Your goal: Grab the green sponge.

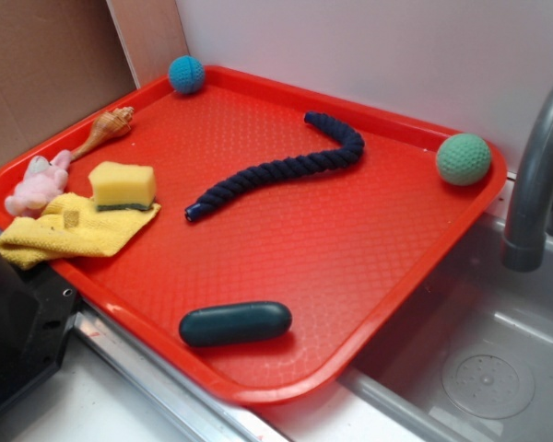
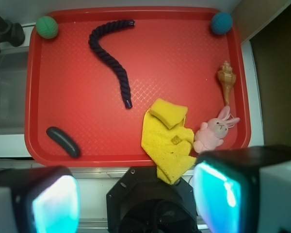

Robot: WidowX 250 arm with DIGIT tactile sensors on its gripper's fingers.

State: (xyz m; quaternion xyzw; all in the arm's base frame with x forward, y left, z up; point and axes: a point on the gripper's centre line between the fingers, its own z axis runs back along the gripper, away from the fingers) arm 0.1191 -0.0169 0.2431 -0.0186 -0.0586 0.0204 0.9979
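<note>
We see the red tray (image 1: 286, 276) holding the green sponge (image 1: 123, 186), which rests on the yellow cloth (image 1: 69, 228) near the tray's left edge, beside a pink plush bunny (image 1: 37, 184) and a seashell (image 1: 106, 129). Our gripper (image 2: 136, 194) hovers high above the tray, its fingers (image 2: 53, 204) spread apart and empty.

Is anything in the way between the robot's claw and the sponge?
Nothing visible. The gripper hangs open high above the tray's near edge, and the sponge lies uncovered on the yellow cloth, its top free.

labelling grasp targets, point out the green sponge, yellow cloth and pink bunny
green sponge (image 1: 123, 183), exterior view, yellow top face
yellow cloth (image 1: 74, 230), exterior view, middle of the fabric
pink bunny (image 2: 211, 134), wrist view, its body
</note>
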